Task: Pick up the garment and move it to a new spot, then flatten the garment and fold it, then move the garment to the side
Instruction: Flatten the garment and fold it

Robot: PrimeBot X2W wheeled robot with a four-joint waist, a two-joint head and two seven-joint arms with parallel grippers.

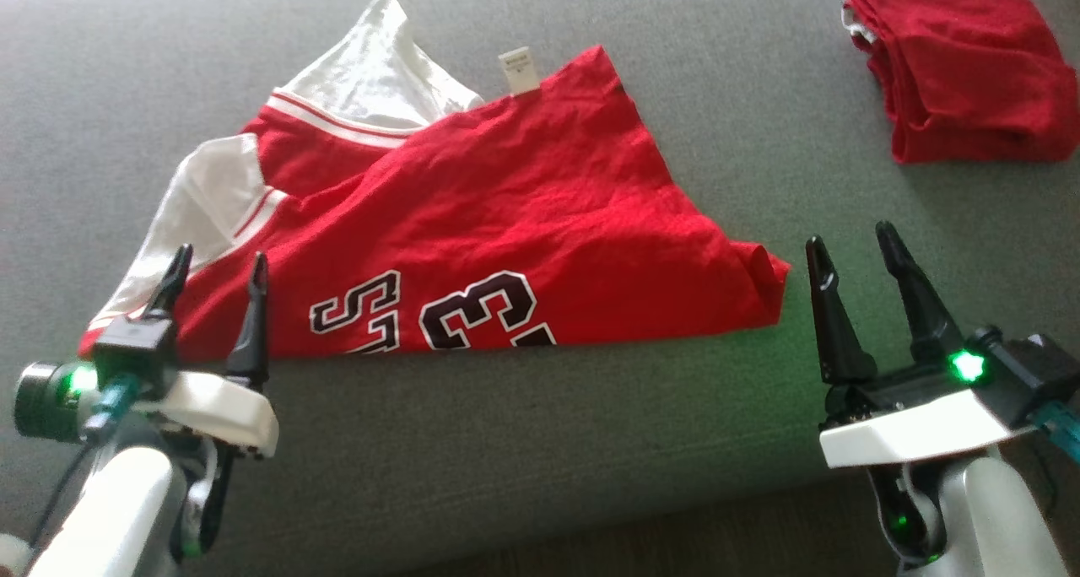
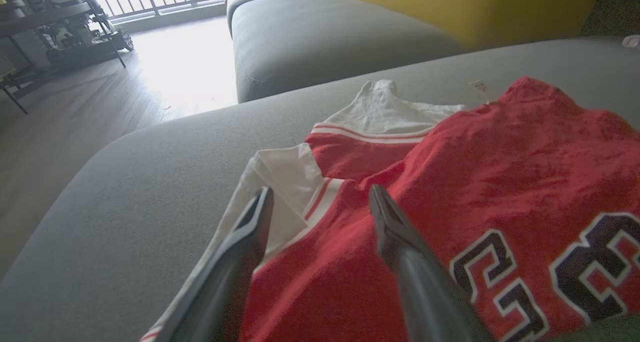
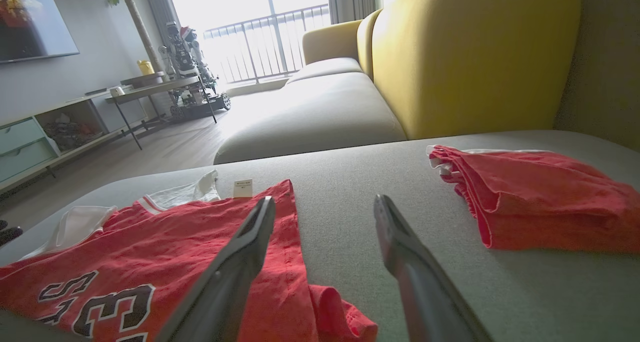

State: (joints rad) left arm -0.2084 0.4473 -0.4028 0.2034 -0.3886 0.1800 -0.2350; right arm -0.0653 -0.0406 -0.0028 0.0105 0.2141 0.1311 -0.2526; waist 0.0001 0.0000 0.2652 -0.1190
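- The left end effector (image 1: pixel 219 277) is nearest, at the lower left of the head view. Its two dark fingers are spread apart and hold nothing.
- Its fingertips hover over the near left end of the garment (image 1: pixel 506 223), where a white sleeve (image 1: pixel 202 197) meets red cloth.
- The right end effector (image 1: pixel 850 248) sits at the lower right, fingers also spread and empty. It is over bare cushion, just beside the garment's bunched right corner (image 1: pixel 764 277).
- The garment, a red jersey with white sleeves and dark lettering, lies on a grey sofa cushion (image 1: pixel 540 442). It is left of the middle, and its long straight edge lies well back from the cushion's near edge.
- It is not flat: the red body lies doubled over on a slant, forming a rough triangle. A pale label (image 1: pixel 518 71) sticks up at the far side, beside a second white sleeve (image 1: pixel 380 62).
- A second red garment (image 1: pixel 962 71), loosely folded, rests in the far right corner, well apart from the jersey.
- Judgement: this looks like the flatten-and-fold step, with neither end effector gripping the cloth.
- The next move probably calls for each end effector to close on a near corner. They could then pull the cloth taut or carry a further fold across.
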